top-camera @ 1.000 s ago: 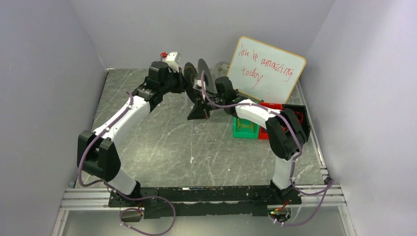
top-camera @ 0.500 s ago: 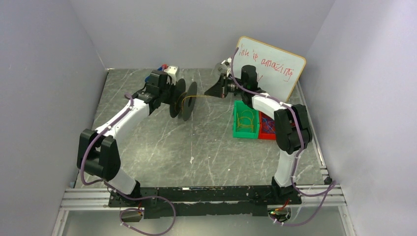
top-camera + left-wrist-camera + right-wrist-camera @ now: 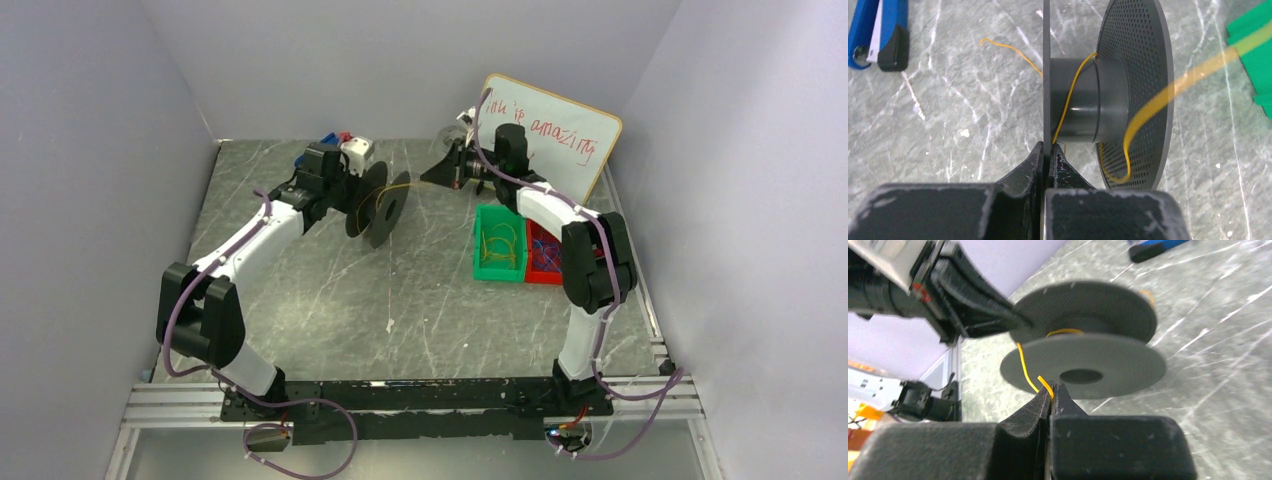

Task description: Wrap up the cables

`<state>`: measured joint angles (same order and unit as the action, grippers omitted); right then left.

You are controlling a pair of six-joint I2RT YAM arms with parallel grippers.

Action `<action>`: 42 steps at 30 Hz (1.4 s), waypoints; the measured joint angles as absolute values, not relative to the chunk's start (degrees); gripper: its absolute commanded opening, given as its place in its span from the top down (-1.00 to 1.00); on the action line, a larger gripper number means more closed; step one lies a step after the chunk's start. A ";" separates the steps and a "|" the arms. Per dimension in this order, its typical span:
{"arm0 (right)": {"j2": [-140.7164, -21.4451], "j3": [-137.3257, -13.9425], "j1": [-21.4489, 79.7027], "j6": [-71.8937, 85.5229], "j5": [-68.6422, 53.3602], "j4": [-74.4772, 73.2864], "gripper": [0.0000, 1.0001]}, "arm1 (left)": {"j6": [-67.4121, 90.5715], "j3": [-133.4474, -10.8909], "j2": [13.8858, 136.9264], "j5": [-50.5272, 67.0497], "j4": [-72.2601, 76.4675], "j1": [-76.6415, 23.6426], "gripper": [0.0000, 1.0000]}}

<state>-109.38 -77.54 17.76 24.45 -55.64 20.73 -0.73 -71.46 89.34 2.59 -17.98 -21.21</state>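
Spool (image 3: 378, 203), black with two perforated flanges and a plain hub, is held up above the grey marbled table (image 3: 300, 290), left of centre and toward the back, with its axle roughly level. Left gripper (image 3: 350, 192) has it: in the left wrist view the fingertips (image 3: 1040, 159) are pinched tight on the thin edge of the near flange, no gap visible. Cable (image 3: 400, 184), a yellowish string-thin wire, runs from the spool across to the right gripper (image 3: 430, 179), which sits in the air just right of the spool, in front of the whiteboard (image 3: 550, 140). Right wrist view shows that claw nipped closed on the cable (image 3: 1024, 365), the wire coming out right at the fingertips and curving up onto the hub between the flanges. About one turn lies on the hub in the left wrist view (image 3: 1072, 97); another stretch passes blurred close to the lens, and a loose yellow end pokes out behind the near flange over the table. More yellowish wire loops lie in the green bin (image 3: 480, 262) on the table under the right arm; the red bin (image 3: 532, 279), touching its right side, holds blue-purple wires. A blue and black tool (image 3: 879, 31) lies on the table beyond the spool, type unclear. Whiteboard leans on the back wall with red handwriting on it.
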 measured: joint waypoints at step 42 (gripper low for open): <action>-100.42 -70.61 17.72 -12.19 -35.81 -0.49 1.00 | 10.31 -74.24 87.59 28.77 -20.82 -14.17 0.95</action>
<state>-100.42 -70.61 17.72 -12.19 -35.81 -0.49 10.31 -74.24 87.59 28.77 -20.82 -14.17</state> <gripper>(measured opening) 0.014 0.047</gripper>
